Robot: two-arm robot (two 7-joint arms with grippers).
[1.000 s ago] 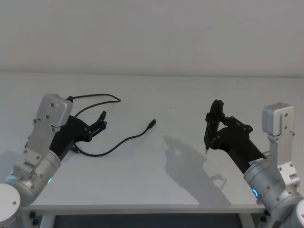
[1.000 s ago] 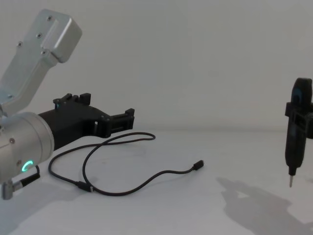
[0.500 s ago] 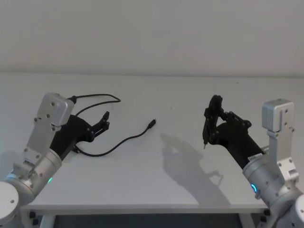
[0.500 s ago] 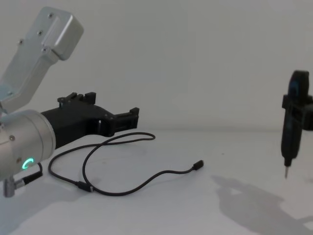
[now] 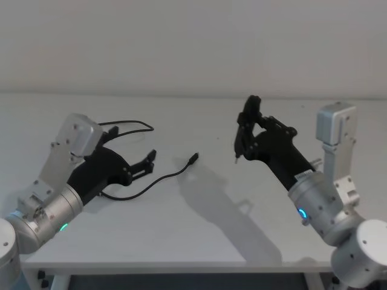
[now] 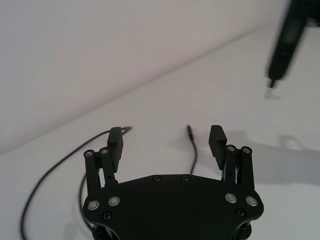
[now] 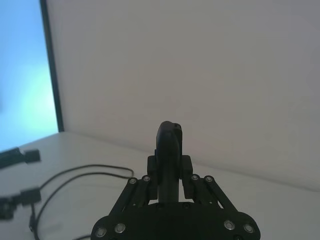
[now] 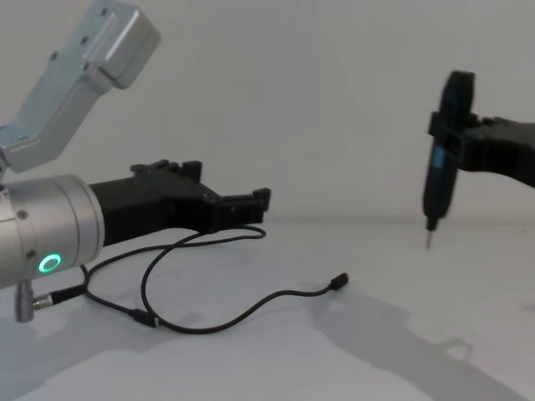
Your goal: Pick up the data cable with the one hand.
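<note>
though the data cable (image 8: 284,293) lies ungrasped, the left end effector (image 6: 166,135) hovers spread above its loops — the right end effector (image 7: 170,170) pinches a pen-like tool (image 8: 439,180).

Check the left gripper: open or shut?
Open: the left gripper has its fingers wide apart in the left wrist view, holding nothing; the data cable lies loose beneath it. The right gripper holds a black pen-shaped tool.
</note>
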